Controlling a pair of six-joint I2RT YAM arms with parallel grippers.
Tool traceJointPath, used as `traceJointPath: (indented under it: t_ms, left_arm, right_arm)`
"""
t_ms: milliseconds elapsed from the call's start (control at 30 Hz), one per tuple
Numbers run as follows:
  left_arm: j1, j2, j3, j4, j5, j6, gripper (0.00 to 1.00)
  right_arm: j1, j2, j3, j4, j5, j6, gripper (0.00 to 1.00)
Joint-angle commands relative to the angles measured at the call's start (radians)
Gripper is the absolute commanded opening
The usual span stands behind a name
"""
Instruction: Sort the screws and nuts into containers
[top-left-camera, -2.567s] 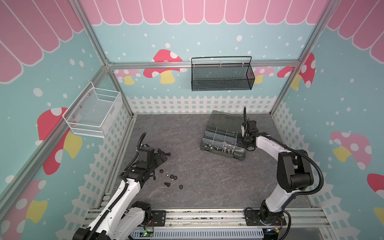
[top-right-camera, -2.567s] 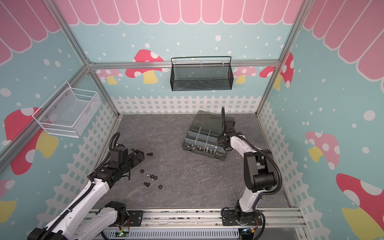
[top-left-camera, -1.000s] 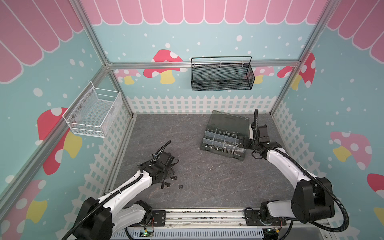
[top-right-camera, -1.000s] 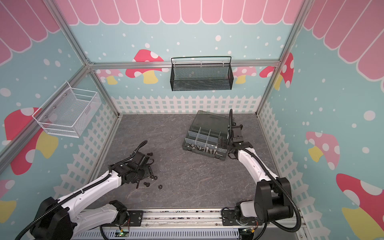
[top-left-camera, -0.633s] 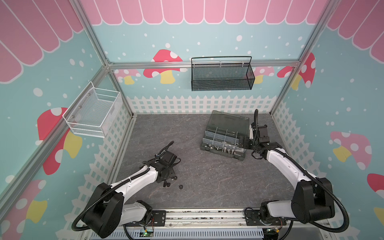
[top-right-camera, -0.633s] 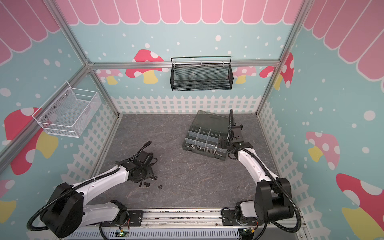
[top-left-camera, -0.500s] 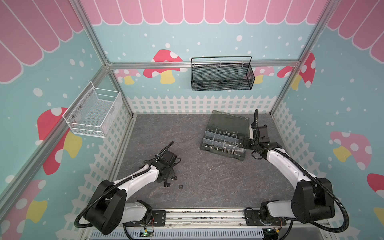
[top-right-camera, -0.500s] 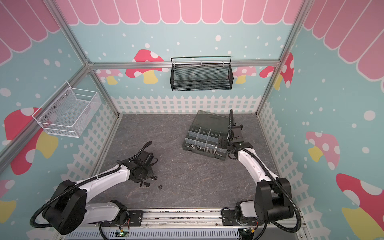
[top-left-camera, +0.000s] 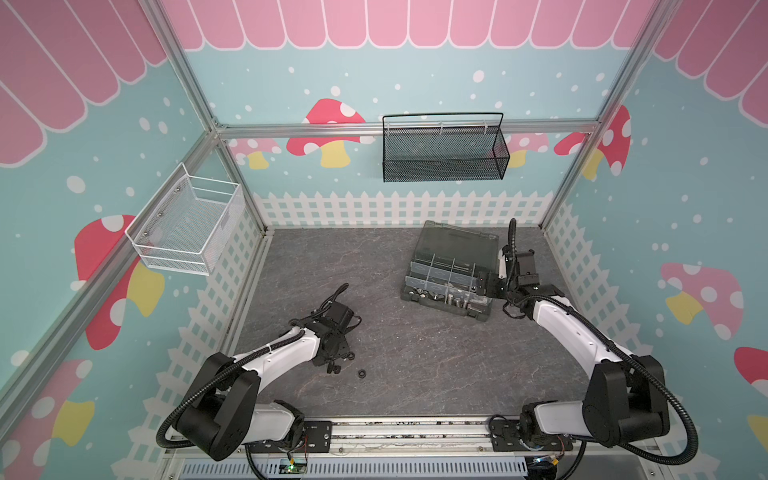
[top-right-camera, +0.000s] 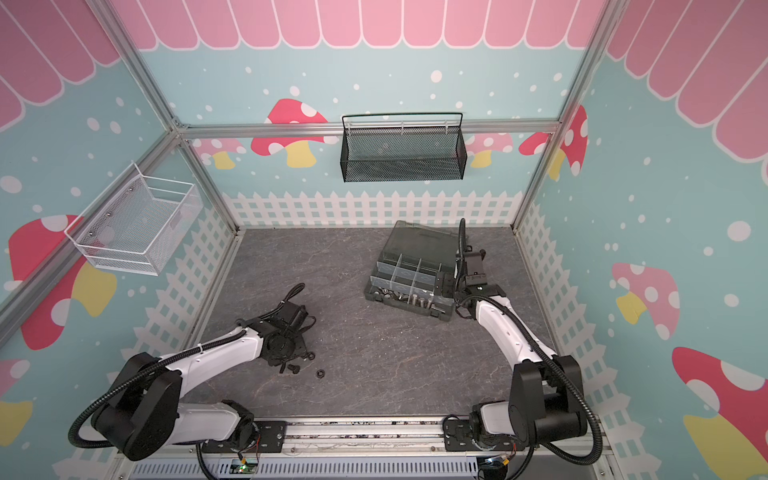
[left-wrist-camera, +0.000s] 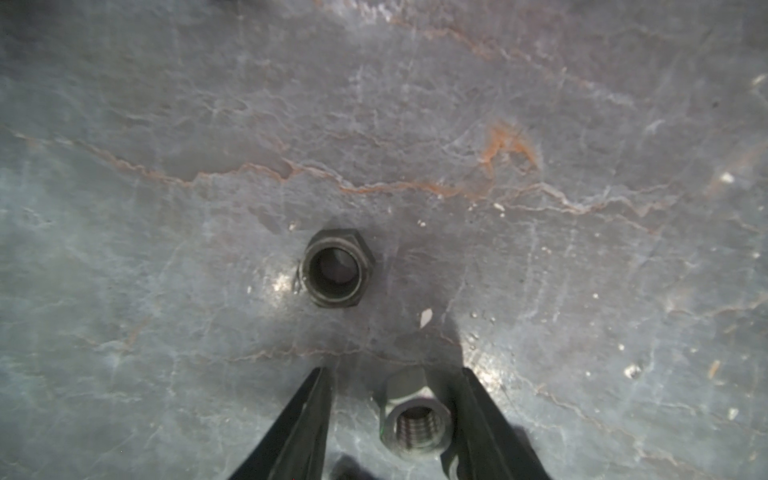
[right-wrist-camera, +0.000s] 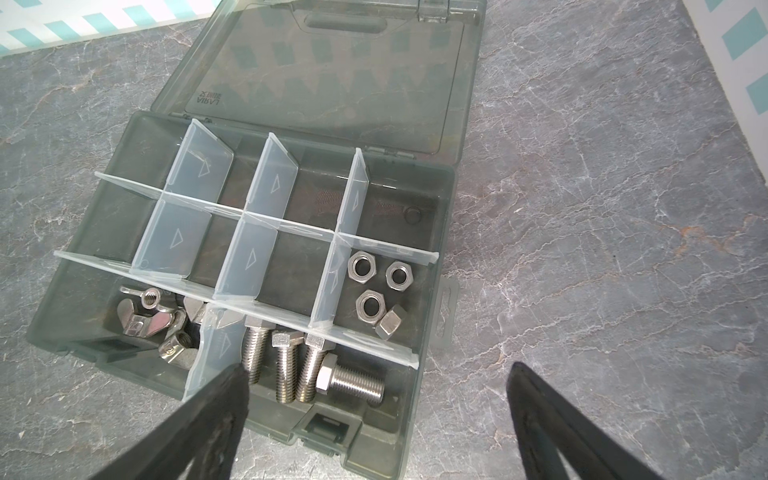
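Note:
My left gripper (left-wrist-camera: 394, 372) is down on the grey floor, open, with a grey hex nut (left-wrist-camera: 415, 419) between its jaws. One finger (left-wrist-camera: 478, 399) touches the nut and a gap shows at the other. A black nut (left-wrist-camera: 336, 268) lies just beyond. In both top views this gripper (top-left-camera: 332, 355) (top-right-camera: 286, 353) stands over a black screw (top-left-camera: 334, 368) and loose nuts (top-right-camera: 320, 373). The containers (right-wrist-camera: 291, 245) (top-left-camera: 449, 282) hold silver screws (right-wrist-camera: 286, 365) and silver nuts (right-wrist-camera: 368, 286). My right gripper (right-wrist-camera: 376, 368) (top-left-camera: 486, 284) hovers wide open and empty at the box's near right corner.
Wing nuts (right-wrist-camera: 153, 316) fill one front compartment. The box's smoky lid (right-wrist-camera: 332, 79) lies open behind it. A black mesh basket (top-left-camera: 442, 151) hangs on the back wall and a white wire basket (top-left-camera: 187, 226) on the left wall. A white fence edges the floor.
My left arm has swung right onto the loose pieces and come down, and its jaws have narrowed round the grey nut. The right arm has stayed still over the last second.

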Motion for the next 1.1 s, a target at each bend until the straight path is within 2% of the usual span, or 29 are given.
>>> traceJointPath:
  t_ms: [0,200,500,700,1067]
  left_arm:
    - [0.009,-0.020,-0.029,-0.059,0.012,-0.004,0.44]
    - [0.015,-0.056,-0.039,-0.067,0.040,-0.010,0.42]
    - [0.013,-0.057,-0.046,-0.073,0.060,-0.020,0.47]
    - [0.021,-0.029,-0.046,-0.047,0.046,-0.030,0.37]
    - [0.024,0.002,-0.039,-0.029,0.040,-0.023,0.35]
  right_arm:
    - [-0.005,-0.011,-0.015,0.008,-0.009,0.010,0.98]
    - [-0.005,0.000,-0.007,0.006,-0.023,0.013,0.98]
    - [-0.005,-0.006,0.000,0.000,-0.023,0.009,0.98]
    - [-0.005,0.004,-0.006,0.000,-0.025,0.012,0.98]
    - [-0.005,0.013,-0.009,0.000,-0.038,0.015,0.98]
